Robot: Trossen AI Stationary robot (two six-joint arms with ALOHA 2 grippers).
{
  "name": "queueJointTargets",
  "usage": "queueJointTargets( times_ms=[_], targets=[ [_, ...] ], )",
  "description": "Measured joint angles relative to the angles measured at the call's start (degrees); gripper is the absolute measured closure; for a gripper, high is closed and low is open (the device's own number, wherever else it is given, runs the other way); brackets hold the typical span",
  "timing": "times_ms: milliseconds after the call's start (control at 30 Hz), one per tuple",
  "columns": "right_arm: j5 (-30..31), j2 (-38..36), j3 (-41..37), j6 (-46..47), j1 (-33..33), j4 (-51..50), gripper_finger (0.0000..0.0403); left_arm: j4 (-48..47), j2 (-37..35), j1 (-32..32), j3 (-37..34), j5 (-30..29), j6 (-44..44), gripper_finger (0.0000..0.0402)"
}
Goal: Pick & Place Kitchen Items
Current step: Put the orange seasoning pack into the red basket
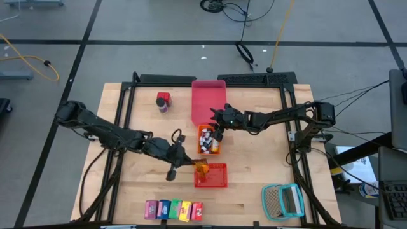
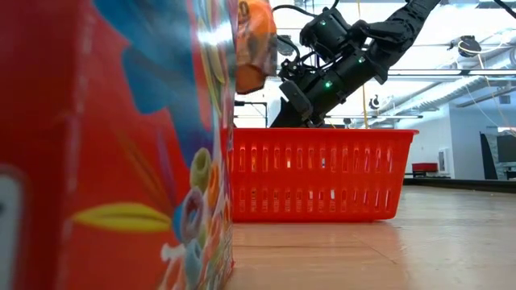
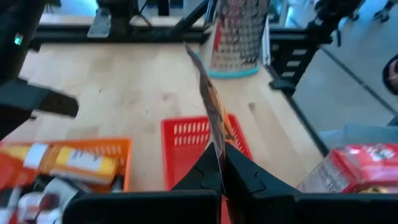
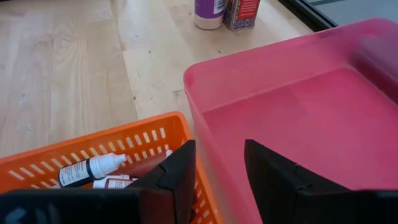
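Observation:
My left gripper [image 1: 193,165] is shut on a thin orange packet [image 3: 214,118] that hangs over the red basket [image 1: 216,179]; the low view shows the packet [image 2: 254,44] above the basket's left end. My right gripper [image 4: 217,165] stands open over the rims where the orange basket [image 4: 74,158] meets the pink tray [image 4: 298,99], with nothing held. Small bottles [image 4: 90,169] lie in the orange basket. A row of small cartons [image 1: 173,209] stands near the front edge. My left gripper pinches the packet's near end [image 3: 217,149] between its two shut fingers. The fingers come from the table's left, slanting a little down. The packet juts forward past the fingertips, seen edge-on, and is lifted clear above the red basket.
A dark-lidded jar and a red container [image 1: 163,100] stand at the far left of the pink tray. A teal-framed mesh item [image 1: 283,200] lies at the front right. The red carton [image 2: 113,145] fills the left of the low view. Bare wood lies left of the baskets.

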Motion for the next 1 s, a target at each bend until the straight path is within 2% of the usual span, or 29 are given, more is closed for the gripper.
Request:
queueJointTargets(
  times_ms=[400,567,800,1000],
  targets=[
    [0.01,0.00,0.00,-0.02,-0.33,0.01,0.0271,8.04,8.22,1.63,0.19,0.59,-0.63,0.0402],
    [0.00,0.00,0.00,-0.46,-0.33,0.04,0.0271,4.62,11.52,2.61,5.28,0.76,-0.39,0.0402],
    [0.00,0.00,0.00,-2.38,-0.33,0.04,0.0271,-8.76,18.54,2.68,15.90,1.57,4.10,0.0402],
    [0.00,0.00,0.00,-2.38,-0.33,0.05,0.0271,-10.19,23.32,2.95,21.38,1.65,6.74,0.0402]
  ],
)
